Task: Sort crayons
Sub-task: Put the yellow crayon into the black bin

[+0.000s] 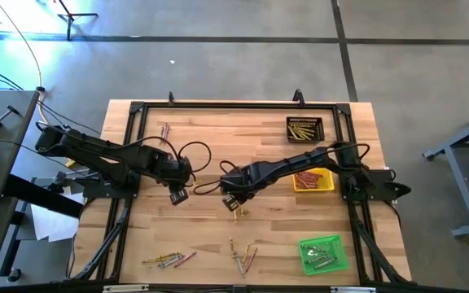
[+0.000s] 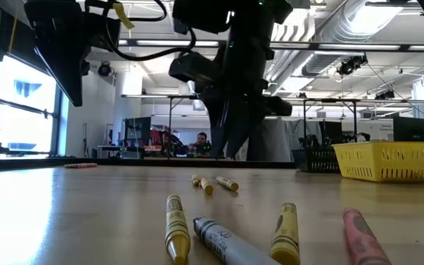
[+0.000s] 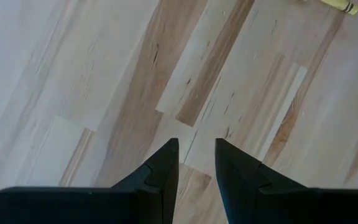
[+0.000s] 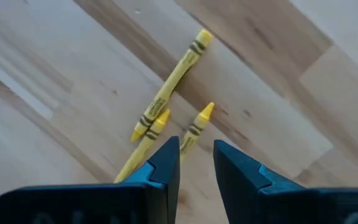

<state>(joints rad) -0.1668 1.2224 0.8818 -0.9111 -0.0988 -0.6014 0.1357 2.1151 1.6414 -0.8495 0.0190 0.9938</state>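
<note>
Right gripper (image 4: 196, 152) above three yellow crayons (image 4: 171, 85) at tabletop (image 1: 218, 175) centre, jaws released, left gripper (image 3: 196, 152) at nine o'clock, jaws released, empty.

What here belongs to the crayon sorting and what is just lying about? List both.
Job: yellow crayons under the right end effector; loose crayons at the table's front edge; black tray, yellow tray, green tray.
Lying about: white papers beside the table; a person in the room behind.

Four crayons (image 2: 227, 235) are seen lying close on the wooden table (image 2: 65, 213), more crayons farther back, and a yellow tray (image 2: 392, 162) is set at the right.
</note>
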